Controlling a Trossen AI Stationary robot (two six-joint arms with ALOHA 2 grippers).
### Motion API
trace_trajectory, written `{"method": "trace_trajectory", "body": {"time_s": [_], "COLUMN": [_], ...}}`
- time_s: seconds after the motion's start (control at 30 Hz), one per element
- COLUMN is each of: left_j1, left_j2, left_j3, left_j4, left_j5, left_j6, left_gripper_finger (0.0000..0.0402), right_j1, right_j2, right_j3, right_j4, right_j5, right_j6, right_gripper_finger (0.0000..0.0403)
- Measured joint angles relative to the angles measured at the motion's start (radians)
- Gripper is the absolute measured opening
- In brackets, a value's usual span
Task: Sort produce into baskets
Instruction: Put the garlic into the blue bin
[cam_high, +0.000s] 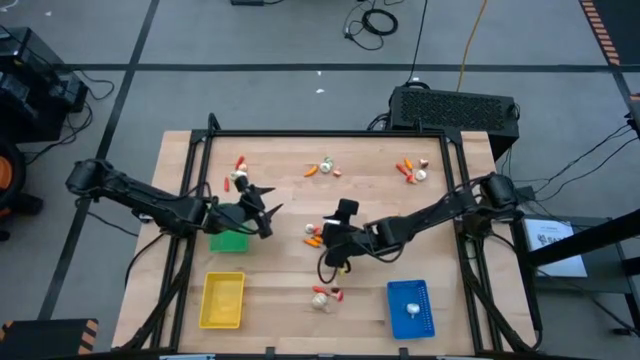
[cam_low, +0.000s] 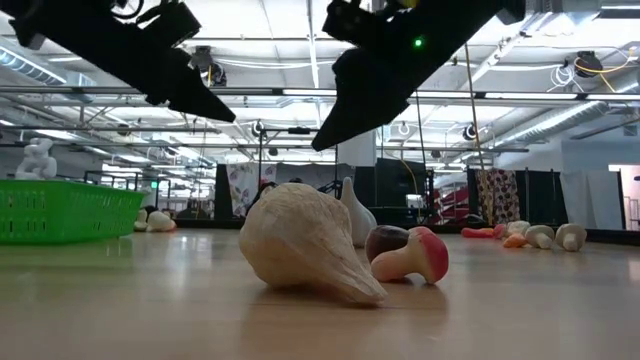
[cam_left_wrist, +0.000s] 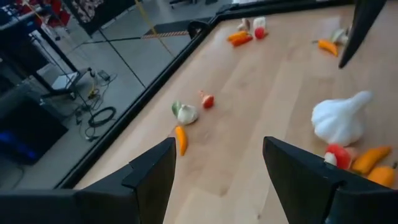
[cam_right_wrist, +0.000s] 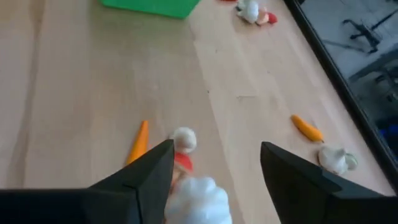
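Note:
My right gripper (cam_high: 326, 240) (cam_right_wrist: 216, 149) hangs open over a small cluster of produce at the table's middle. In it are a white garlic bulb (cam_right_wrist: 196, 200) (cam_left_wrist: 341, 118), a mushroom (cam_right_wrist: 184, 139) and an orange carrot (cam_right_wrist: 139, 142), all lying on the wood. The bulb shows between the fingers, which stand above it without touching. My left gripper (cam_high: 270, 212) (cam_left_wrist: 217, 146) is open and holds nothing. It hovers just beyond the green basket (cam_high: 228, 241). The yellow basket (cam_high: 222, 300) and the blue basket (cam_high: 410, 308), which has a white piece inside, sit along the near edge.
More produce lies loose: a garlic and a mushroom (cam_high: 325, 295) (cam_low: 300, 245) near the front edge, and pieces at the far left (cam_high: 240, 175), far middle (cam_high: 322, 168) and far right (cam_high: 412, 170). A black frame (cam_high: 330, 133) rims the table.

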Motion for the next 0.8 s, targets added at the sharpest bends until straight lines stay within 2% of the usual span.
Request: {"method": "trace_trajectory", "body": {"time_s": [0.17,0.27,0.5,0.8], "left_j1": [0.002,0.003,0.002,0.0], "left_j2": [0.008,0.012,0.024,0.024], "left_j3": [-0.059,-0.076,-0.095,-0.098], "left_j4": [0.073,0.076,0.169,0.171], "left_j5": [0.032,0.031,0.046,0.046], "left_j6": [-0.03,-0.076,-0.064,-0.075], "left_gripper_finger": [0.0248,0.0248,0.0248,0.0248], "right_j1": [-0.025,-0.03,-0.028,-0.031], "right_j2": [0.035,0.039,0.038,0.038], "right_j3": [-0.001,-0.001,-0.002,-0.11], "right_j4": [-0.001,0.011,-0.008,0.075], "right_j5": [-0.093,-0.09,-0.089,-0.082], "right_j6": [0.013,0.011,-0.006,0.032], "right_gripper_finger": [0.0232,0.0228,0.0215,0.021]}}
